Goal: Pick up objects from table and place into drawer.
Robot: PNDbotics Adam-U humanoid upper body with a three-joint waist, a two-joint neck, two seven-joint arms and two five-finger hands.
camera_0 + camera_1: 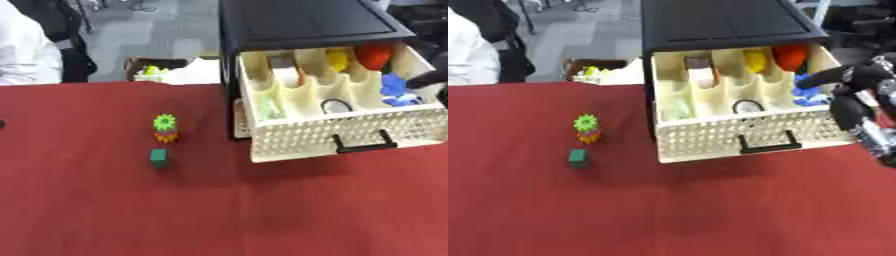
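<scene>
Drawer [324, 132] pulled out of the black cabinet [728, 22], compartments hold red, yellow, blue items. Right hand [852, 85] at drawer's right wall beside the blue item [805, 90]; can't tell finger state. Green gear [164, 121] and green block [158, 157] sit on red table [219, 210], left of drawer.

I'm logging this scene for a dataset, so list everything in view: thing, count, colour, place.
table: one, red cloth, whole foreground.
drawer unit: one, black, far right of table.
drawer: one, cream, perforated front, black handle, pulled open, with dividers.
drawer contents: yellow, red, blue items and a dark ring, in separate compartments.
green gear: one, on an orange piece, left of the drawer.
green block: one, just nearer than the gear.
right hand: one, black, at the drawer's right end; fingers unclear.
</scene>
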